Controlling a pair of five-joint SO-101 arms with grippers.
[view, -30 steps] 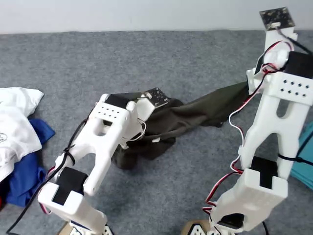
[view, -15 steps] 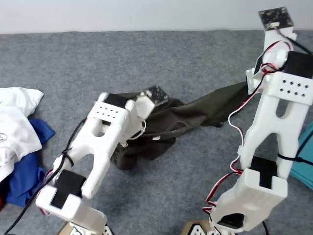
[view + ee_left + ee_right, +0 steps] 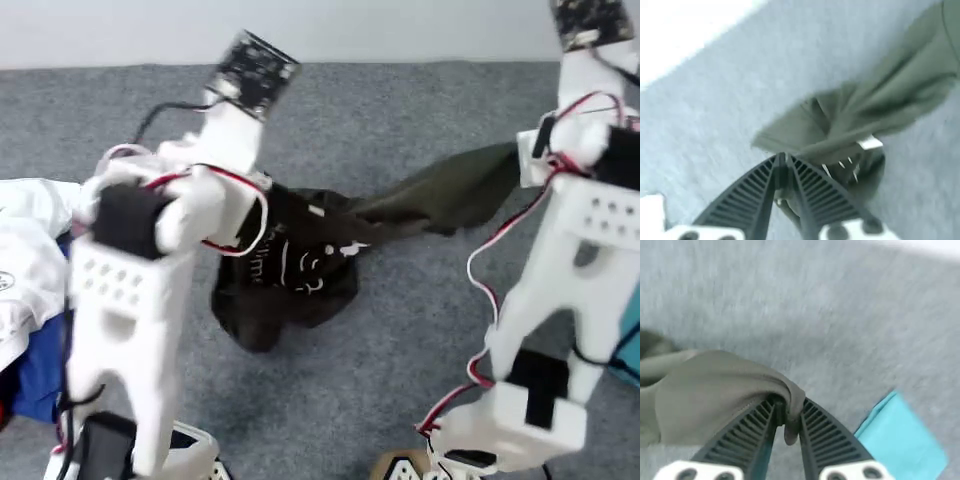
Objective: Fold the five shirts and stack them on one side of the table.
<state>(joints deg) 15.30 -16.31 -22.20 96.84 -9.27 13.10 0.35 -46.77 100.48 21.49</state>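
A dark olive shirt [image 3: 300,265] with white print hangs stretched between my two grippers above the grey table [image 3: 400,110]. My left gripper [image 3: 268,190] is shut on one end, and the bulk of the cloth [image 3: 865,115] sags below its closed tips [image 3: 782,159]. My right gripper [image 3: 522,165] is shut on the other end, with a fold of olive fabric [image 3: 715,385] pinched between its fingers [image 3: 785,410]. A white shirt [image 3: 30,250] and a blue shirt [image 3: 40,360] lie heaped at the table's left edge. A teal shirt [image 3: 905,440] lies flat at the right.
The teal shirt's edge [image 3: 630,340] shows behind the right arm in the high view. Bare grey table runs along the back and in front of the hanging shirt [image 3: 380,380].
My left arm has swung up and back, lifting its end of the olive shirt so the white print now faces up. The right arm has risen slightly.
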